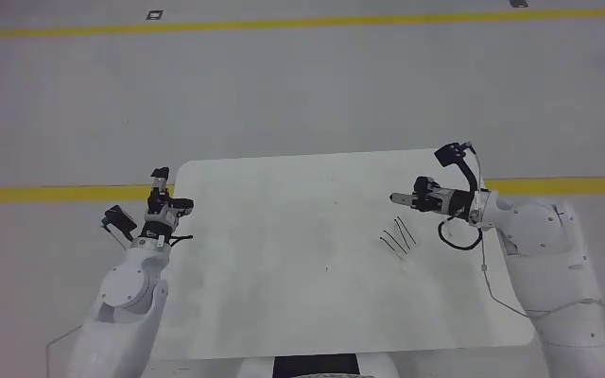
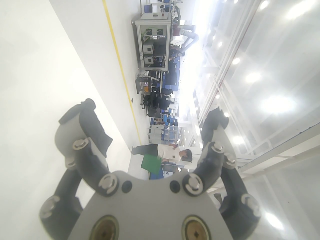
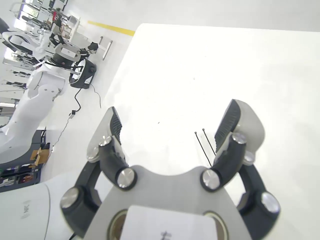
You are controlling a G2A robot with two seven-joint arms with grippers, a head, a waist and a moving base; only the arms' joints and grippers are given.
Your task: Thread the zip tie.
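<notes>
Black zip ties [image 1: 398, 236] lie loose on the white tabletop [image 1: 284, 283], toward its right side. Near them is the right end effector [image 3: 175, 116], spread wide, holding nothing. The left end effector [image 2: 151, 112] (likewise splayed wide) sits by the far left corner.

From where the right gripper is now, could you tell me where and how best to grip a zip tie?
Probably mid-strap, from straight above, jaws straddling it crosswise. The zip ties lie flat and close together on the table, thin and straight, so a side approach finds no edge. The open right gripper is nearest.
</notes>
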